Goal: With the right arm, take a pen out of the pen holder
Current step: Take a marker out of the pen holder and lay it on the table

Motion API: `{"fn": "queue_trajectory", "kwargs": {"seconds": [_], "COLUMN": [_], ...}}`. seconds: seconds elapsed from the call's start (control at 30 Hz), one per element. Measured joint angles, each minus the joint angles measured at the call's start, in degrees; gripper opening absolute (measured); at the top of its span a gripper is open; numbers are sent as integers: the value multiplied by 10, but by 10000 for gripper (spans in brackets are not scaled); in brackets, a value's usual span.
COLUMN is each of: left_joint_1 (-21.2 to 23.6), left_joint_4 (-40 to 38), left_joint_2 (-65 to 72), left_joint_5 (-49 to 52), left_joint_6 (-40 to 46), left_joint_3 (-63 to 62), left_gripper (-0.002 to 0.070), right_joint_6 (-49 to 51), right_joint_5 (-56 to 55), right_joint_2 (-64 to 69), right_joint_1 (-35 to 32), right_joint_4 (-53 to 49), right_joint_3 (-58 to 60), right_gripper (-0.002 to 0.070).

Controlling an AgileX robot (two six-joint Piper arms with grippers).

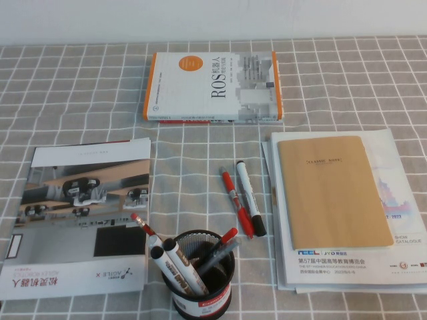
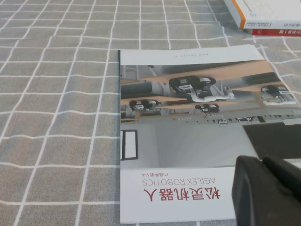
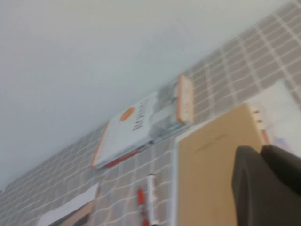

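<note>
A black mesh cylindrical pen holder [image 1: 200, 283] stands upright at the near edge of the grey checked tablecloth [image 1: 80, 87]. It holds several pens [image 1: 179, 265], leaning: white markers with black caps, a grey one, and red-tipped ones.

Just left of it lies a glossy AgileX brochure [image 1: 83, 220], flat. The left gripper [image 2: 265, 188] hovers short of the brochure, on its near side; whether it is open or closed cannot be told.

Beyond the holder, a red pen [image 1: 237, 202] and a white marker with black cap [image 1: 250, 198] lie side by side on the cloth, touching at their near ends.

To their right, a tan paper-covered notebook [image 1: 333, 190] rests on a stack of white printed catalogues [image 1: 347, 267]. The right gripper [image 3: 263, 181] hangs short of this notebook, on its near side, closed, with nothing seen in it, well apart from the holder.

Farthest, an orange-edged white ROS book [image 1: 213, 87] lies on another red-spined book near the white wall [image 1: 213, 17].
</note>
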Motion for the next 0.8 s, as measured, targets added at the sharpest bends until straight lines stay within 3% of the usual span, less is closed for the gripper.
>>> {"fn": "queue_trajectory", "kwargs": {"seconds": [0.4, 0.63, 0.8], "left_joint_1": [0, 0, 0], "left_joint_4": [0, 0, 0], "left_joint_2": [0, 0, 0], "left_joint_5": [0, 0, 0], "left_joint_6": [0, 0, 0], "left_joint_3": [0, 0, 0], "left_gripper": [-4, -4, -4], "right_joint_6": [0, -40, -145], "right_joint_5": [236, 255, 231], "right_joint_2": [215, 346, 417], "right_joint_1": [0, 0, 0], "right_joint_4": [-103, -145, -70], "right_joint_3": [-189, -234, -262], "right_gripper": [-13, -13, -13]}}
